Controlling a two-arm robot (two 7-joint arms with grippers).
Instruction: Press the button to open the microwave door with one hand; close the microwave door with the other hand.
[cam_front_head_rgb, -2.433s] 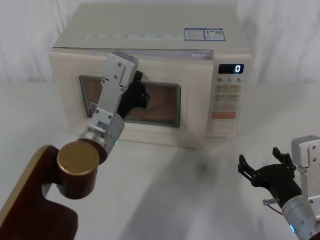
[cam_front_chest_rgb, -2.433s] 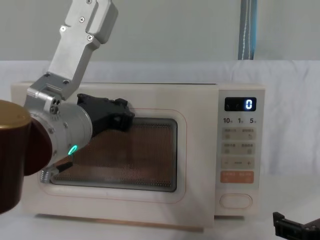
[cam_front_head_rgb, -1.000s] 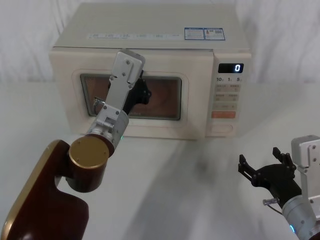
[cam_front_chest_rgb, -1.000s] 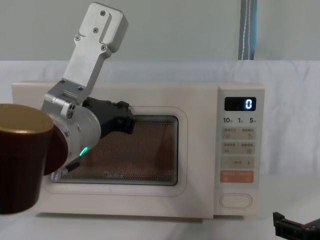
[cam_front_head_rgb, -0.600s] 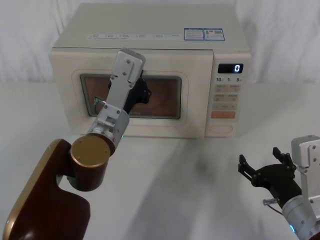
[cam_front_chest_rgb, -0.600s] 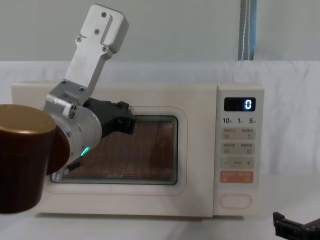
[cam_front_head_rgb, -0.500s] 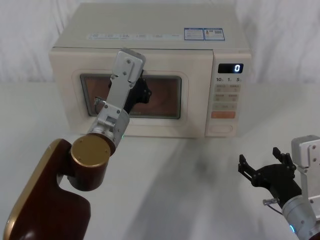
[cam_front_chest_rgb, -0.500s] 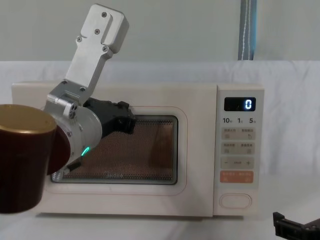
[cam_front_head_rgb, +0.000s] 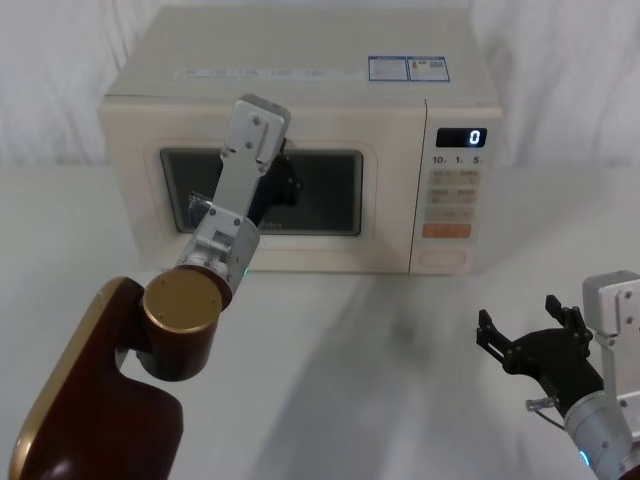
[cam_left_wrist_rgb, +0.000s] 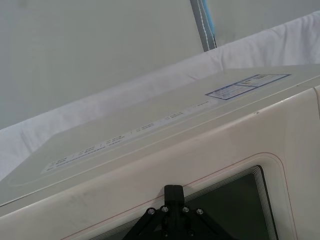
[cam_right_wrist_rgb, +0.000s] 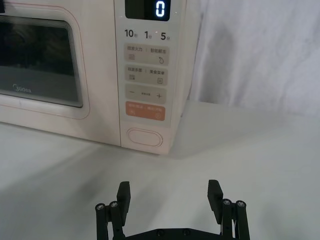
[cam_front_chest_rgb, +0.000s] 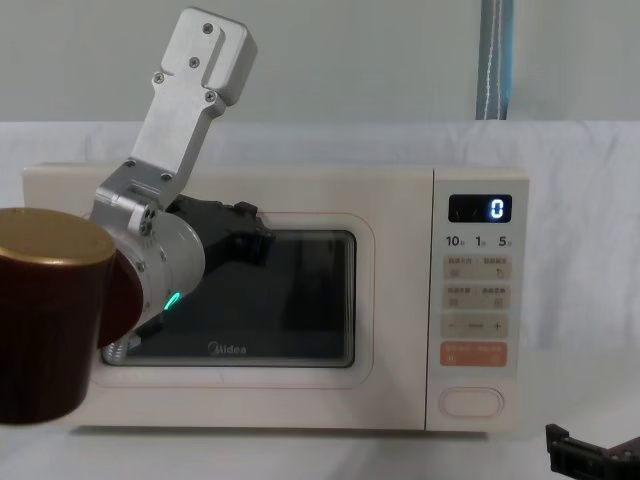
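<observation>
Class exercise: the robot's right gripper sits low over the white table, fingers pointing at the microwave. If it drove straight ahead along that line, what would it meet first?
Probably the wide pill-shaped cream button low on the cream microwave's control panel. The black right gripper, fingers open, points at it across bare white table. Depth and height are uncertain, so it might strike just beneath.

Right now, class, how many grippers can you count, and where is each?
2. The left gripper is up against the door, at its window. The right gripper is open, low over the table, in front of the microwave and to its right.

Head view looking down from above, chest view level and near. Both sharing the microwave door (cam_front_head_rgb: 265, 190); left wrist apparently pressed close.
</observation>
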